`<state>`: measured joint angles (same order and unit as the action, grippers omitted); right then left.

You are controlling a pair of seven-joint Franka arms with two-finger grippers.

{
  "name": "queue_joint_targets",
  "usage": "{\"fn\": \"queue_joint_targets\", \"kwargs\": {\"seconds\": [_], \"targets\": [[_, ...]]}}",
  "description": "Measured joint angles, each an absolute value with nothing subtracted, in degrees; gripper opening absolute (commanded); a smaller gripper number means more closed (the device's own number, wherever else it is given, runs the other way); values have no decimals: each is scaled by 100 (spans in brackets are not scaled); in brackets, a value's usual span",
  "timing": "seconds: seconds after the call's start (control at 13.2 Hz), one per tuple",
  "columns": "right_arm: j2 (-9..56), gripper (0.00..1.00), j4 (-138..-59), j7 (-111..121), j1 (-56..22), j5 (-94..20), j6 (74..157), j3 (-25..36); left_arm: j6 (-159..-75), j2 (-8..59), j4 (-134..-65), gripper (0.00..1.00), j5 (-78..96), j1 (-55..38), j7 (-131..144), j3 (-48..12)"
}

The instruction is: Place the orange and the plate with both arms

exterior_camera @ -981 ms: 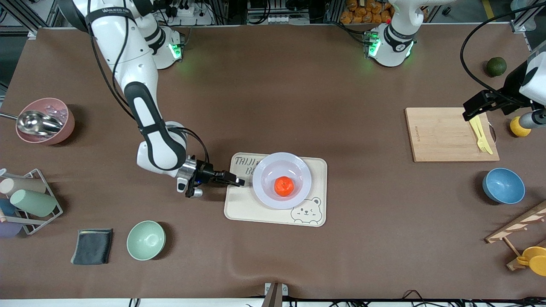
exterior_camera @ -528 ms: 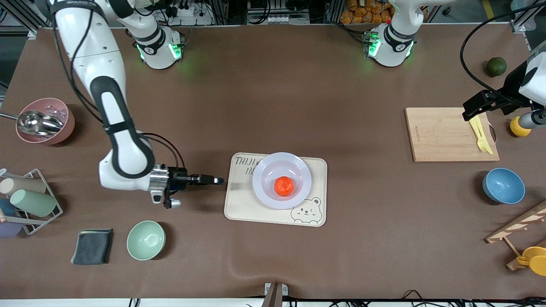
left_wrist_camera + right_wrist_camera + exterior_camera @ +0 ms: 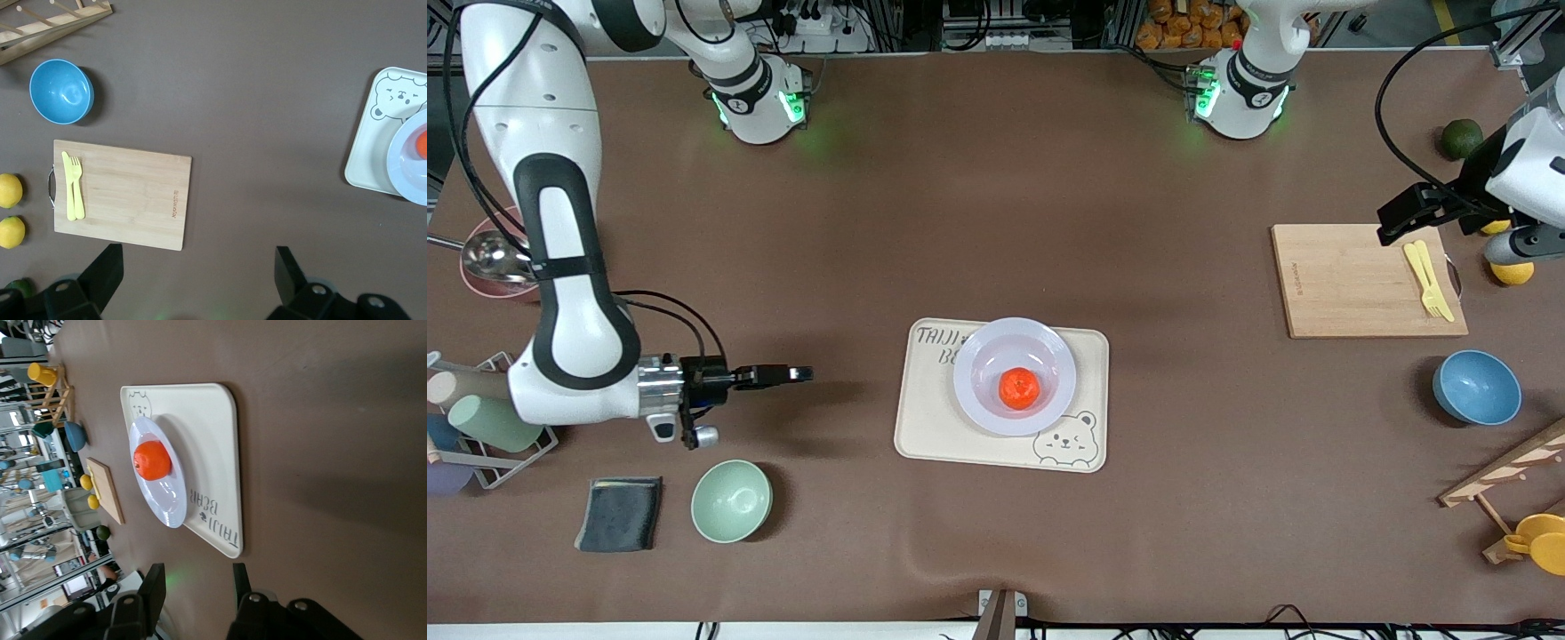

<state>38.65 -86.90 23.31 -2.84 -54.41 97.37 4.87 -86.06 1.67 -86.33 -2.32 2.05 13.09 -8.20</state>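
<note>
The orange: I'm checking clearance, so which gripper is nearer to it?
Right. The right gripper is over bare table beside the tray holding the orange; the left gripper is over the cutting board's corner.

high front view, wrists share tray

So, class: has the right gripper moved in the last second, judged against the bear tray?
Yes. The right gripper has drawn away from the bear tray, toward the right arm's end of the table; its fingers are open and empty.
</note>
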Motion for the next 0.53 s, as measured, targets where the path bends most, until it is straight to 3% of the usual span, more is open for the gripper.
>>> {"fn": "queue_joint_targets", "kwargs": {"seconds": [0.23, 0.3, 0.38, 0.53], "targets": [[3863, 54, -8272, 2206, -219, -4944, 9358, 608, -8606, 155, -8631, 100, -232, 206, 1309, -820], [3856, 80, -8181, 2177, -219, -4799, 9324, 634, -8606, 152, -8629, 100, -232, 206, 1309, -820], [3832, 100, -8128, 2171, -225, -4624, 9313, 666, -8606, 144, -8626, 100, -232, 206, 1309, -820], [3720, 100, -8077, 2169, -249, -4343, 9313, 794, -8606, 90, -8621, 100, -232, 208, 1309, -819]]}}
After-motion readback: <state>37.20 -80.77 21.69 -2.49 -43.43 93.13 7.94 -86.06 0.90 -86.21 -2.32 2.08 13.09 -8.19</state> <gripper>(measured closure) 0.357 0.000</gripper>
